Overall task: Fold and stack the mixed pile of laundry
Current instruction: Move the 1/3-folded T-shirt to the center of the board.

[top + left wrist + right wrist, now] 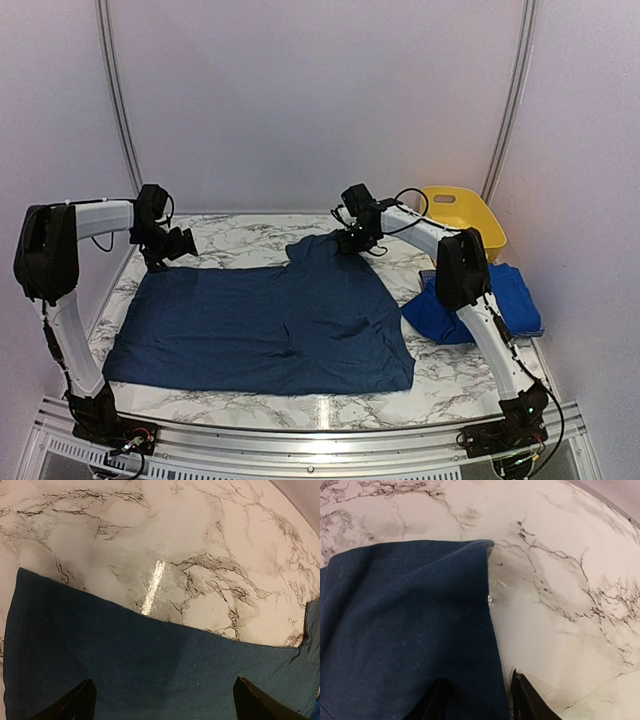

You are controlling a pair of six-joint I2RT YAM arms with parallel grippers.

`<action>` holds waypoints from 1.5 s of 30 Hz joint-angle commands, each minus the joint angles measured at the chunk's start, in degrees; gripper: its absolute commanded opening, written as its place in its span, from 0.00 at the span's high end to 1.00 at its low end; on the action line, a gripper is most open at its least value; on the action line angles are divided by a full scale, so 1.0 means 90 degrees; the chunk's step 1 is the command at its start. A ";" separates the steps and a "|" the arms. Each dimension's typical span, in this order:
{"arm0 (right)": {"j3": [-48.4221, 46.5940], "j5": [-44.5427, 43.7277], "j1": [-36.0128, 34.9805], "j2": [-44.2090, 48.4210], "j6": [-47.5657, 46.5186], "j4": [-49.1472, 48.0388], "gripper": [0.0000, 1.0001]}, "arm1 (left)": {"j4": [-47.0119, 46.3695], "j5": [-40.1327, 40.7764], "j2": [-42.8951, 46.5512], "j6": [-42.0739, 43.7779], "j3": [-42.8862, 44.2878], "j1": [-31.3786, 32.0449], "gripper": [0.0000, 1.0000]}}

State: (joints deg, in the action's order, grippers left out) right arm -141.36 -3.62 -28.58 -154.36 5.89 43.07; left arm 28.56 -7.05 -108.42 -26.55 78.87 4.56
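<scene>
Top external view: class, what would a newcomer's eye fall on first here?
The large dark-blue garment spread flat across the marble table, its far edge under the open right gripper. Then the yellow tub in the far right corner, with a bright royal-blue garment bunched just in front of it.

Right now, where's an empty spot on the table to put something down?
Bare marble table lies behind the dark blue garment along the far edge, and in a strip along the near edge. The right side is crowded: royal-blue garment, checked shirt, yellow tub.
</scene>
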 commanded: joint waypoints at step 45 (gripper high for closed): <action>0.5925 0.1917 0.0553 0.3312 0.0320 -0.0846 0.55 | -0.0171 -0.0321 0.0257 0.0095 -0.0375 -0.1112 0.04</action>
State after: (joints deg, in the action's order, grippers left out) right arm -88.82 17.82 -27.09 -122.69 11.66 33.04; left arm 27.81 -9.19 -108.60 -25.43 76.14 -5.52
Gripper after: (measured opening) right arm 0.455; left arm 0.959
